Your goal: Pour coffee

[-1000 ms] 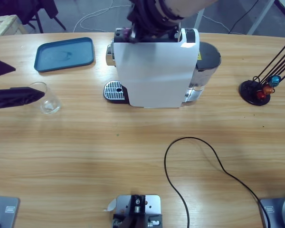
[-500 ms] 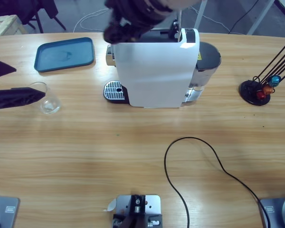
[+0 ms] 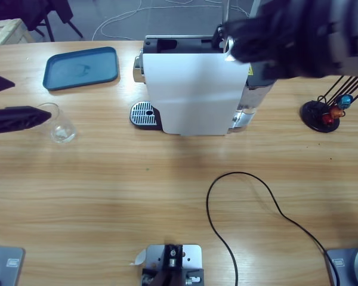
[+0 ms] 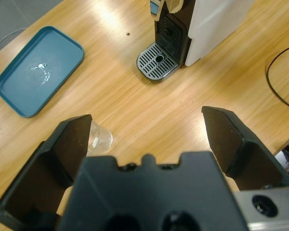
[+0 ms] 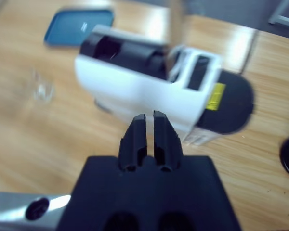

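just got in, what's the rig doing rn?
Coffee run, no cup in place yet. The left gripper is open beside the clear glass cup, not gripping it. The right gripper is shut and empty above the white coffee machine. The machine's round metal drip grate is bare, and the blue plastic tray sits unused at the back left.

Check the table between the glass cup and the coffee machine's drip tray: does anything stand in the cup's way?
Nothing visible does. The glass cup stands beside the open left gripper, and only bare wooden table lies between it and the drip tray of the coffee machine. The blue tray lies off that line.
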`<state>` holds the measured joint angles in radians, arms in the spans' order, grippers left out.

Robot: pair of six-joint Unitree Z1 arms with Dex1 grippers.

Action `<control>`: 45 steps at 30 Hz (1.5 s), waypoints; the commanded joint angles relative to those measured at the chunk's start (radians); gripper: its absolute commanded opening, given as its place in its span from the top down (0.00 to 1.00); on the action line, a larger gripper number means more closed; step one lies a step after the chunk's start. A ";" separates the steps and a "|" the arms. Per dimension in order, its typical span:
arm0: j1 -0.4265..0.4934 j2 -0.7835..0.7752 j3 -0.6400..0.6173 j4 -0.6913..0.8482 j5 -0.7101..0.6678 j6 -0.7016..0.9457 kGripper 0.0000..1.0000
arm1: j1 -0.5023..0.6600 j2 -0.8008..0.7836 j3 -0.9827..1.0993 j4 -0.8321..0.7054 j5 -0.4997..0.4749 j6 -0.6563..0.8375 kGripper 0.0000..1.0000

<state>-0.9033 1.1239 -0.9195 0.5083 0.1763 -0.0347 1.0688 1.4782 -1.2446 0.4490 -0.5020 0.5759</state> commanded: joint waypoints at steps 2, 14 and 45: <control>0.004 -0.041 -0.011 -0.004 -0.018 -0.016 0.00 | -0.194 -0.083 0.026 -0.197 -0.104 0.210 1.00; 0.005 -0.025 -0.012 0.010 -0.012 -0.016 0.00 | -0.276 0.082 0.000 -0.382 0.145 0.257 1.00; 0.010 -0.013 -0.013 0.022 -0.011 -0.119 0.00 | -0.157 0.447 -0.016 -0.513 0.373 0.092 1.00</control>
<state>-0.9007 1.1086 -0.9481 0.5141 0.1753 -0.1432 0.8752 1.7656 -1.2919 -0.0736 -0.1807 0.7072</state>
